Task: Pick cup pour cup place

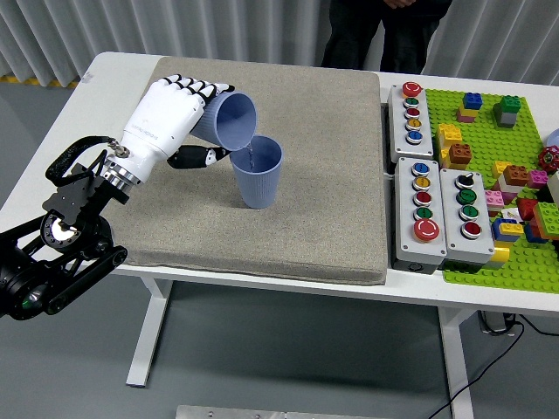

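Observation:
My left hand (179, 122), white with black fingertips, is shut on a blue cup (229, 120). That cup is tipped on its side with its mouth facing right and down. Its lower rim hangs just over the left rim of a second blue cup (258, 173), which stands upright on the grey mat (306, 209). A thin stream seems to fall from the tilted cup into the upright one. My right hand is out of view.
Three grey button boxes (410, 113) (422, 209) (469, 214) lie right of the mat. A green baseplate (515, 140) with several toy bricks fills the far right. A person in dark clothes (384, 35) stands at the far side.

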